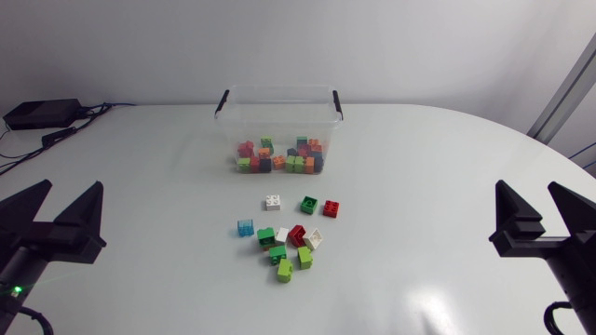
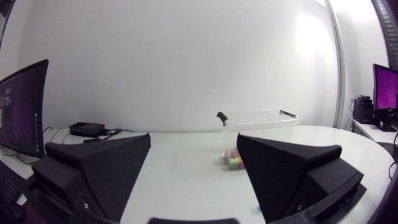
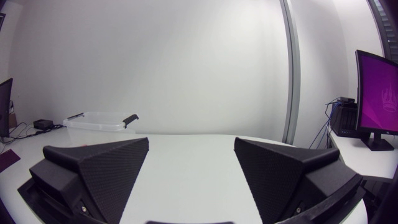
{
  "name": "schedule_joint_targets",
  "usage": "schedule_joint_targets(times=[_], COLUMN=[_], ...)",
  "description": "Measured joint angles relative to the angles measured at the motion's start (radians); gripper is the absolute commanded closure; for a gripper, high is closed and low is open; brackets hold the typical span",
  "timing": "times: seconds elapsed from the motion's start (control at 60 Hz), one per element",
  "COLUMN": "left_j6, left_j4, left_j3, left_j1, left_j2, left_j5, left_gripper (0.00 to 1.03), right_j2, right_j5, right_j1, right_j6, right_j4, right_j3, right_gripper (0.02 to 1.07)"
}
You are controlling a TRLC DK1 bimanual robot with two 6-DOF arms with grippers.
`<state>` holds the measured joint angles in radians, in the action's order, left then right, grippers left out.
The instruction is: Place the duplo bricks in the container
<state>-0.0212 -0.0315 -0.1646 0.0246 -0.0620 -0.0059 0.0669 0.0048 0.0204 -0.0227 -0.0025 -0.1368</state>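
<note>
A clear plastic container (image 1: 279,116) with black handles stands at the table's far middle, holding several coloured duplo bricks (image 1: 279,156). In front of it lie loose bricks: a white one (image 1: 272,202), a dark green one (image 1: 308,205), a red one (image 1: 331,208), a light blue one (image 1: 245,227), and a tight cluster of green, white and red bricks (image 1: 291,247). My left gripper (image 1: 51,216) moves open in the air at the left edge, far from the bricks. My right gripper (image 1: 543,212) moves open in the air at the right edge. The container (image 2: 255,124) shows ahead of the left gripper (image 2: 193,168); the container (image 3: 102,120) shows beyond the right gripper (image 3: 191,168).
The white table (image 1: 438,177) has bare surface on both sides of the bricks and between them and each gripper. A black box with cables (image 1: 42,113) sits at the far left corner.
</note>
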Motion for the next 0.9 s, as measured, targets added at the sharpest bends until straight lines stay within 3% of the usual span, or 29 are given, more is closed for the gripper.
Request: schedule_joint_targets(times=[0.233,0.467,0.65,0.9], left_j6=[0.012,0.022,0.012,-0.039], left_j4=[-0.031,-0.049,-0.089,-0.161], left_j3=[-0.167,-0.258,-0.325,-0.472], left_j1=[0.042,0.14,0.24,0.302], left_j2=[-0.262,-0.496,-0.691,-1.027], left_j5=[-0.001,-0.006,-0.077,-0.082], left_gripper=[0.08,0.08,0.11,0.12], right_j2=[0.218,0.412,0.496,0.641], right_j5=[0.0,0.0,0.002,0.038], right_j1=[0.0,0.0,-0.012,-0.063], right_j6=[0.0,0.0,0.005,0.02], right_j4=[0.045,0.052,0.048,-0.083], right_j3=[-0.108,-0.196,-0.216,-0.303], right_gripper=[0.07,0.07,0.07,0.07])
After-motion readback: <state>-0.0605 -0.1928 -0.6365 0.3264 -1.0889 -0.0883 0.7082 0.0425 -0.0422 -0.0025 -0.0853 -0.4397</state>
